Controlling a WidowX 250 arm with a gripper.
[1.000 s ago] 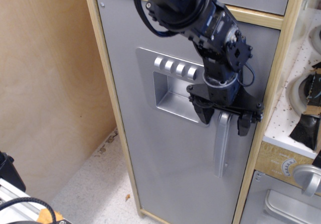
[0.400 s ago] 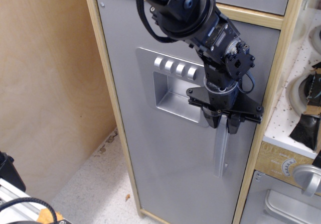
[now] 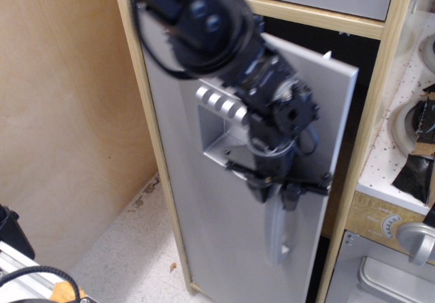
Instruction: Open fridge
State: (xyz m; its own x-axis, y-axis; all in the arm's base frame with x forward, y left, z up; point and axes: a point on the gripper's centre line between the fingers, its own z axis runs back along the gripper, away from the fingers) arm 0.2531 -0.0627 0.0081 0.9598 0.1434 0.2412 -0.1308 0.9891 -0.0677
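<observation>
A single fixed view looks down from above and close in, facing the tall wood-framed grey-doored fridge [image 3: 204, 248] front.

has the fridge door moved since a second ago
Yes. The fridge door has swung out from the wood frame, a dark gap showing on the handle side, gripper clamped on it.

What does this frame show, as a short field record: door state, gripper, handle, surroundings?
fridge door: swung partly open, dark gap along its right edge
gripper: shut on the handle's upper end
handle: vertical, silver, lower part visible below the fingers
dispenser panel: recessed, knobs partly hidden by the arm
oven door: lower right, shut
image: arm motion-blurred
</observation>
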